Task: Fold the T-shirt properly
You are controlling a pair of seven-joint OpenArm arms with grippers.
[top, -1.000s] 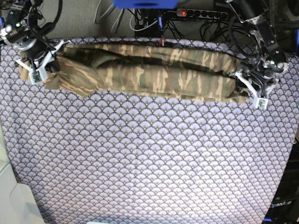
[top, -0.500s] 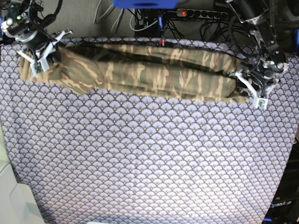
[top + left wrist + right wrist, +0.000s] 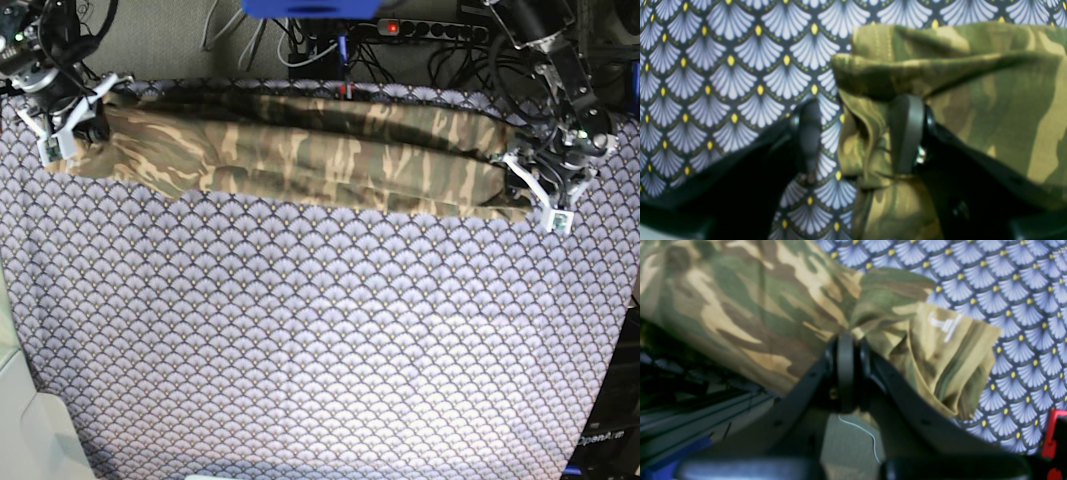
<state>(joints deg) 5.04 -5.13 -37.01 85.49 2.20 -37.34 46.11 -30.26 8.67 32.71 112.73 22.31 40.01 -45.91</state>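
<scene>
Base view: right gripper (image 3: 62, 128) pinches camouflage T-shirt (image 3: 330, 155) taut; left gripper (image 3: 540, 195), jaws spread, seemingly straddles its hem; pull evenly.

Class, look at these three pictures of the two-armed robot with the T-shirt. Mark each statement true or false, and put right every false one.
1. The T-shirt lies stretched in a long band across the far side of the tablecloth. True.
2. The right claw stands wide open above bare tablecloth. False: it is shut on a bunched end of the T-shirt.
3. The T-shirt is plain blue. False: it is camouflage, in tan, olive and brown.
4. In the left wrist view, the left claw has its fingers apart, with T-shirt cloth between them. True.
5. The T-shirt lies folded into a neat square at the tablecloth's near edge. False: it is a long band at the far edge.
</scene>
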